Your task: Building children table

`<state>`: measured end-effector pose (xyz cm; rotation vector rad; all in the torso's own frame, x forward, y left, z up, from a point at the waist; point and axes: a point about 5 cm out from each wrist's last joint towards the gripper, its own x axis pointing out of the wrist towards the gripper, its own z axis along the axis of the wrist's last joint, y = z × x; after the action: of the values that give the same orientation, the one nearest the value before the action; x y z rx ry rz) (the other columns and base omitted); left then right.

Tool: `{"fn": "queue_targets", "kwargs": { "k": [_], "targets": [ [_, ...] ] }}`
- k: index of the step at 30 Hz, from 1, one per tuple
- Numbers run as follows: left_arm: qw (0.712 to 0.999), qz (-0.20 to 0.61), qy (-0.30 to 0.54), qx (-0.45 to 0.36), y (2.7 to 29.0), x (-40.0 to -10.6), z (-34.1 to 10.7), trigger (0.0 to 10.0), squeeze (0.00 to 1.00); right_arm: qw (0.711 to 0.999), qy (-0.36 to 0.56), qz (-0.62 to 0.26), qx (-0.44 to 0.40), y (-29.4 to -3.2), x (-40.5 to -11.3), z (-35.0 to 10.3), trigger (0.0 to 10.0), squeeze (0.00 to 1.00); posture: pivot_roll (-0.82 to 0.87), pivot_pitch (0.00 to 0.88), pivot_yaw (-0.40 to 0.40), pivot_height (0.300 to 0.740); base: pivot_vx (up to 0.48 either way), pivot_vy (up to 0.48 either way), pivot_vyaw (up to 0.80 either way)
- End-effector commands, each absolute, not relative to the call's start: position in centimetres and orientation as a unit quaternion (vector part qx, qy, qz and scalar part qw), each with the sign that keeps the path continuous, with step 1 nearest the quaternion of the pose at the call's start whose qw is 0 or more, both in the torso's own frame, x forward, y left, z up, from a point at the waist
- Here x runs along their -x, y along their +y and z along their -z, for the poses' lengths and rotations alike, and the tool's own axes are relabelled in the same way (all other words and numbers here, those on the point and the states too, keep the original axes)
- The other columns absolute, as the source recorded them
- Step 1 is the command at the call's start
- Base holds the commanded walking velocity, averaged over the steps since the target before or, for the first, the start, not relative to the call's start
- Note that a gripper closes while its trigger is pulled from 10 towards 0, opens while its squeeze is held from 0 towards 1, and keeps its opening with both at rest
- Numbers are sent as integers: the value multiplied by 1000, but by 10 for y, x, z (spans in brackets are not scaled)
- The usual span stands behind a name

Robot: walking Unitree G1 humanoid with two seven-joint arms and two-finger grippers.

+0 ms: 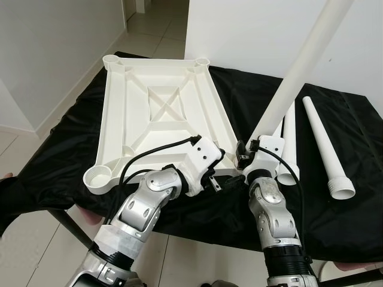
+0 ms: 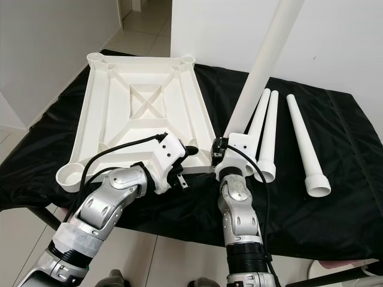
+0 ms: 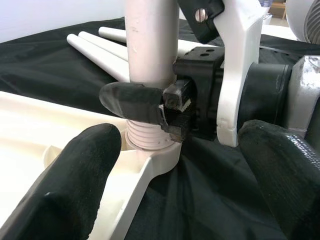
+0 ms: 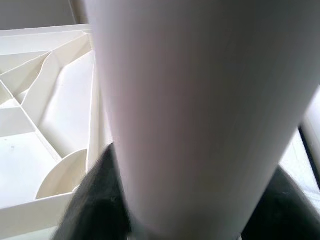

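Note:
The white table top lies upside down on the black cloth, with a round socket at each corner. My right gripper is shut on a long white leg, which stands nearly upright and leans away to the right. In the left wrist view the leg's threaded end sits in the near right corner socket, just below the right gripper's finger. My left gripper hovers open at the top's near edge beside that socket, its fingers wide apart around nothing.
Three more white legs lie side by side on the cloth to the right, flared ends toward me. The cloth-covered table's front edge runs just below my wrists. A white wall rises behind, and a tiled floor lies beyond.

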<state>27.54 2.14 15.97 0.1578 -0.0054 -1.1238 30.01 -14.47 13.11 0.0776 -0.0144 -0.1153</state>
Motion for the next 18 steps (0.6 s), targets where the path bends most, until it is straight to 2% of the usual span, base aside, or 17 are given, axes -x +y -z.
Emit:
{"fn": "queue_targets", "kwargs": {
  "k": [1,4,5,7,8,13,15,18],
  "targets": [
    [842,534,-2,-79,20,-276,-159,10000,0,997,-2,63,-43,-148,-299,-130,10000,1000,77,0,-75,740,0,0,0],
    [841,535,-4,-79,19,-275,-159,10000,0,997,-9,55,-47,-151,-297,-132,10000,1000,79,0,-79,740,0,0,0],
    [841,535,-4,-79,19,-275,-160,10000,0,998,-11,38,-45,-152,-296,-133,10000,569,80,0,-79,740,0,0,0],
    [841,535,-4,-79,19,-275,-160,10000,0,999,-12,26,-43,-153,-296,-133,10000,569,78,0,-78,740,0,0,0],
    [841,535,-4,-79,19,-275,-160,10000,0,999,-14,17,-40,-155,-295,-134,10000,0,78,0,-79,740,0,0,0],
    [841,536,-5,-79,19,-275,-160,10000,0,999,-16,-6,-32,-159,-296,-134,10000,0,78,0,-79,740,0,0,0],
    [840,536,-5,-80,18,-275,-160,10000,0,998,-20,-65,-4,-165,-300,-134,10000,0,78,0,-77,740,0,0,0],
    [840,537,-5,-80,18,-276,-160,10000,0,995,-20,-98,10,-166,-301,-134,10000,0,79,0,-77,740,0,0,0]
  ]
}}
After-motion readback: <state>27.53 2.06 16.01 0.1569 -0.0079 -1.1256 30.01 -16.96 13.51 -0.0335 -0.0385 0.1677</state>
